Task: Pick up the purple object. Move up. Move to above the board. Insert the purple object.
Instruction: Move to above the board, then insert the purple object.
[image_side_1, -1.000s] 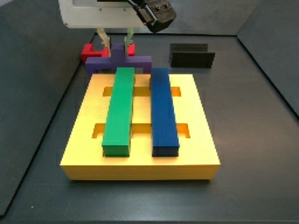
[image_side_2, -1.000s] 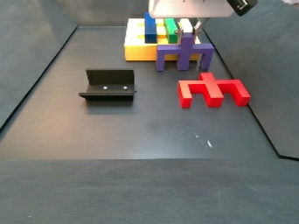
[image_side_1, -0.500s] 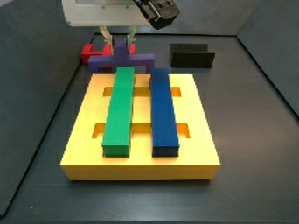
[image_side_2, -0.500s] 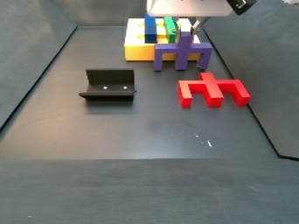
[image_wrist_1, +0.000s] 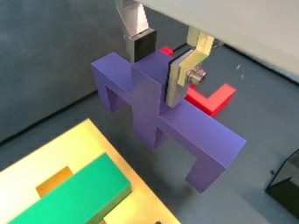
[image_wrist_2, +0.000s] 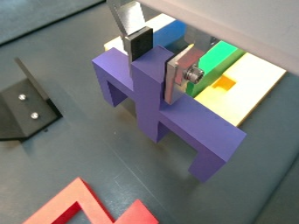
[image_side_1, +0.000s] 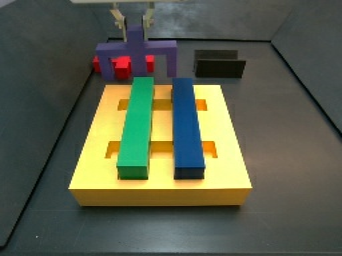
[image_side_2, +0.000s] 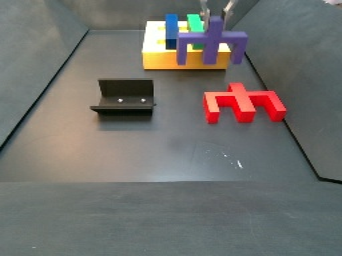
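While the gripper (image_wrist_1: 163, 59) clamps the central stem of the purple object (image_wrist_1: 163, 122), that block hangs clear of the floor, just beyond the yellow board's (image_side_1: 94, 150) far end; red notched block (image_side_2: 243, 103) and fixture (image_side_2: 123, 97) rest on the floor.

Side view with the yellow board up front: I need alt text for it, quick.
The pincer holds the purple block by its stem, lifted behind the far end of the yellow board, which carries a green bar and a blue bar. A red block and a black fixture sit behind.
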